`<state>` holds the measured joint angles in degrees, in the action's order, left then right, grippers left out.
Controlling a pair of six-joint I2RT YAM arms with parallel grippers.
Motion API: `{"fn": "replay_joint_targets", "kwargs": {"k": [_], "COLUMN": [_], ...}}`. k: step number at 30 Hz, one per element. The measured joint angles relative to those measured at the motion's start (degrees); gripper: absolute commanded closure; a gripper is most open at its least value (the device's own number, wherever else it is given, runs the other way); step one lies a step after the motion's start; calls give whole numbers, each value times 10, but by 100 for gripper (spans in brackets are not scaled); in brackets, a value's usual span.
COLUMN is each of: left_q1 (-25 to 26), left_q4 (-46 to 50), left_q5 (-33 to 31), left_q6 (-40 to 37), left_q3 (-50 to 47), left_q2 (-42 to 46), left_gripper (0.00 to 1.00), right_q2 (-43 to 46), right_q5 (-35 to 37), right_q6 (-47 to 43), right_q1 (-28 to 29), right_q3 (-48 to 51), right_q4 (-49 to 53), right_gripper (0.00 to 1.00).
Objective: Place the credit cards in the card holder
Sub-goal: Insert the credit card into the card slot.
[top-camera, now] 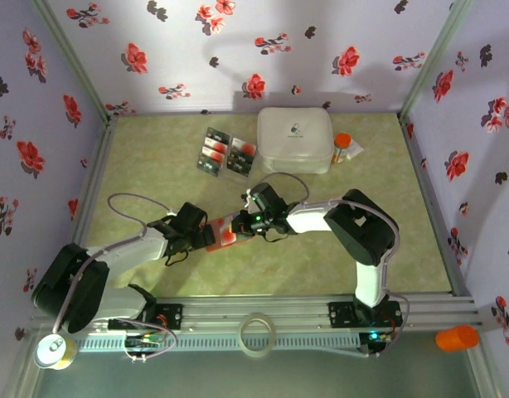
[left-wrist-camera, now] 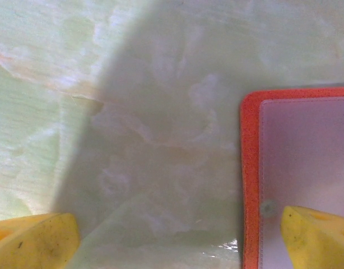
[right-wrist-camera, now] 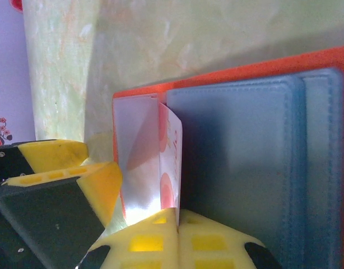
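Right wrist: card (white) against holder.

Orange card holder has grey-blue pockets; white card bears red blotches.

Bright light comes from above in the top view. It glows white on the flowered purple back wall, where grey shadows fall. From the left wrist we see a big grey shadow on the pale green marbled table top, and most looks sharp, even the yellow fingertips. From the right wrist the shiny clear pocket glares white, and the thin white card with red blotches is blurry.
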<state>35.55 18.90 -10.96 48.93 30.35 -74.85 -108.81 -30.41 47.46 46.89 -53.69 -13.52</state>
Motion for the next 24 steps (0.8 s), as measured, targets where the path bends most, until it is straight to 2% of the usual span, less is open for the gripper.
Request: {"fn": "replay_joint_targets", "kwargs": {"k": [24], "left_q1": [0], "left_q4": [0], "left_q5": [-2], "left_q6": [-2], "left_q3": [0], "left_q2": [-2], "left_gripper": [5], "right_q2": [-21], "right_q5": [-17], "right_q6": [-10], "right_q1": [0], "right_q3": [-28], "right_q4": [22], "right_gripper": [99]}}
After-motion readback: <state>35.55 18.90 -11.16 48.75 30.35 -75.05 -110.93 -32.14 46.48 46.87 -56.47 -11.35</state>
